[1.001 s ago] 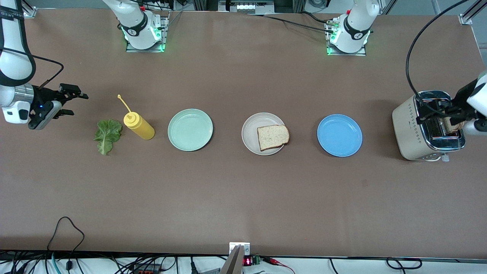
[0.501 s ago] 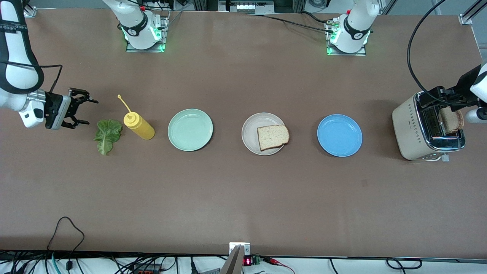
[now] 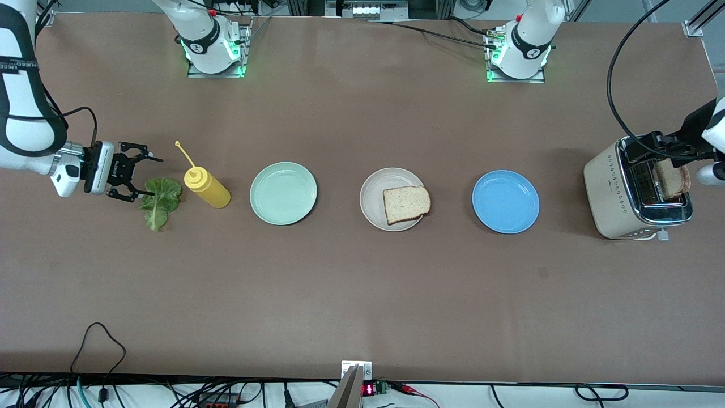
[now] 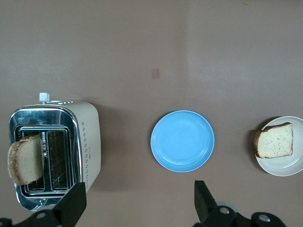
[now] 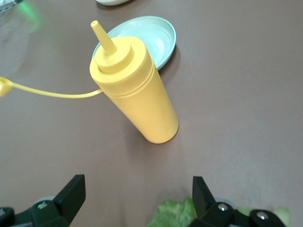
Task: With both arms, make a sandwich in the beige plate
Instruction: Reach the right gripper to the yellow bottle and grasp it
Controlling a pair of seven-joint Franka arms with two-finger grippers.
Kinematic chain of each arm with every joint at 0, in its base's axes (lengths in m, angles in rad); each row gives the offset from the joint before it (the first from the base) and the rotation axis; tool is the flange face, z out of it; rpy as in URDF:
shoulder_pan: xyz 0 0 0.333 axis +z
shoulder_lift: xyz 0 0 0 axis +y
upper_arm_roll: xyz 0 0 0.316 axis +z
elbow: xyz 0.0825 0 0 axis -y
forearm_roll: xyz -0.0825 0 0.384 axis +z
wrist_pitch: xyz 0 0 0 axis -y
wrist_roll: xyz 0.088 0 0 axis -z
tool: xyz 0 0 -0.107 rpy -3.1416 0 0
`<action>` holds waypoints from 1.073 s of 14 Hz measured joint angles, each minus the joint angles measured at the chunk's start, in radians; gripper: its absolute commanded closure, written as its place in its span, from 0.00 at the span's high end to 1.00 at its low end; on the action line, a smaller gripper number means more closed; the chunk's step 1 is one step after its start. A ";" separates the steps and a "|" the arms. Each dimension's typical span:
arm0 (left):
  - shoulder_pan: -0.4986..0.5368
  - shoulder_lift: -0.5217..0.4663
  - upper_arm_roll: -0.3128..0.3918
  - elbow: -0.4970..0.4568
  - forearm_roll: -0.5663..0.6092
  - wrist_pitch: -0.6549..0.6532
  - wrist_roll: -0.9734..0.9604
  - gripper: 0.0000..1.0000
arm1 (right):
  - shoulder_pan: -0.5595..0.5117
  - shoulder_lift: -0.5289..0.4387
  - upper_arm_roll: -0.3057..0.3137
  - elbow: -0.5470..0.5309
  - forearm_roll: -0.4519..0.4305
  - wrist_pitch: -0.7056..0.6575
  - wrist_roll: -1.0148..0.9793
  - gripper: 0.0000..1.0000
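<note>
The beige plate (image 3: 371,195) sits mid-table with one bread slice (image 3: 406,204) on it; both show in the left wrist view, plate (image 4: 284,168) and slice (image 4: 273,141). A second slice (image 3: 672,178) stands in the toaster's slot (image 4: 26,158). The lettuce leaf (image 3: 160,202) lies on the table at the right arm's end. My right gripper (image 3: 146,177) is open and empty, low at the leaf's edge (image 5: 175,215), its jaws wide (image 5: 136,196). My left gripper (image 3: 651,146) is open and empty above the toaster (image 4: 137,203).
A yellow squeeze bottle (image 3: 207,188) stands beside the lettuce, close to my right gripper (image 5: 137,94). A mint-green plate (image 3: 283,193) and a blue plate (image 3: 505,202) flank the beige plate. The cream toaster (image 3: 614,192) stands at the left arm's end.
My right gripper has moved down and across to the lettuce's edge. My left gripper has stayed above the slice in the toaster, which still stands in the slot.
</note>
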 measured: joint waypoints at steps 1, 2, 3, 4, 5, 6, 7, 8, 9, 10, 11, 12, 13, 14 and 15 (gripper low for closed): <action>0.003 -0.001 0.000 0.000 0.000 0.000 0.004 1.00 | -0.005 0.013 0.000 -0.001 0.033 -0.001 -0.049 1.00; 0.004 -0.001 0.000 0.000 0.000 0.001 0.006 1.00 | -0.011 0.026 0.000 -0.001 0.073 -0.006 -0.098 1.00; 0.005 -0.001 0.000 0.000 0.000 0.002 0.006 1.00 | -0.015 0.039 0.000 -0.002 0.122 -0.017 -0.150 1.00; 0.005 -0.001 0.000 -0.001 0.000 0.003 0.006 1.00 | -0.019 0.053 0.000 -0.002 0.174 -0.028 -0.202 1.00; 0.005 0.000 0.000 -0.001 0.000 0.003 0.006 1.00 | -0.023 0.068 0.000 -0.003 0.228 -0.040 -0.259 1.00; 0.005 0.000 0.000 -0.001 0.000 0.004 0.006 1.00 | -0.026 0.082 0.000 -0.003 0.274 -0.053 -0.315 1.00; 0.005 0.000 0.000 -0.001 0.000 0.004 0.007 1.00 | -0.029 0.095 0.000 -0.003 0.310 -0.071 -0.361 1.00; 0.004 0.000 -0.001 -0.001 0.000 0.004 0.010 1.00 | -0.033 0.109 0.000 -0.003 0.339 -0.093 -0.400 1.00; 0.004 0.000 -0.001 -0.001 0.000 0.004 0.013 1.00 | -0.039 0.123 0.000 -0.003 0.362 -0.114 -0.432 1.00; 0.004 0.000 -0.002 -0.002 0.000 0.005 0.014 1.00 | -0.048 0.139 0.000 -0.003 0.383 -0.135 -0.458 1.00; 0.003 0.000 -0.003 -0.005 0.000 0.005 0.014 1.00 | -0.055 0.155 0.000 -0.003 0.400 -0.150 -0.480 1.00; 0.003 0.000 -0.004 -0.008 0.000 0.005 0.014 1.00 | -0.062 0.169 0.000 -0.003 0.411 -0.160 -0.500 1.00; 0.003 0.000 -0.004 -0.012 0.000 0.005 0.014 1.00 | -0.065 0.181 0.000 -0.003 0.417 -0.165 -0.510 1.00; 0.003 0.000 -0.004 -0.014 0.000 0.005 0.014 1.00 | -0.065 0.188 0.000 -0.002 0.418 -0.166 -0.516 1.00; 0.003 0.000 -0.004 -0.015 0.000 0.005 0.014 1.00 | -0.065 0.194 0.001 -0.002 0.419 -0.167 -0.525 1.00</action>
